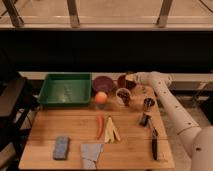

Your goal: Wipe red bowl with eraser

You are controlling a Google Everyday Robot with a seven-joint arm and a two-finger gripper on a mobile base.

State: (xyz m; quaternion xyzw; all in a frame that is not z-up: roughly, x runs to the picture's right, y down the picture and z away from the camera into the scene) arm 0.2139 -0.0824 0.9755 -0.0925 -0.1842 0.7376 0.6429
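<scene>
The red bowl (124, 82) sits at the back of the wooden table, right of the dark purple bowl (102, 83). My gripper (130, 77) reaches in from the right on the white arm and hangs over the red bowl's right rim. A small tan block, the eraser (129, 75), shows at its tip, held against the bowl. The gripper and eraser hide part of the bowl.
A green tray (65, 89) stands at the back left. An orange (101, 97) and a pale-rimmed cup (123, 96) sit just in front of the bowls. A carrot (99, 125), blue pad (61, 147), grey cloth (91, 154) and dark tools (153, 142) lie nearer.
</scene>
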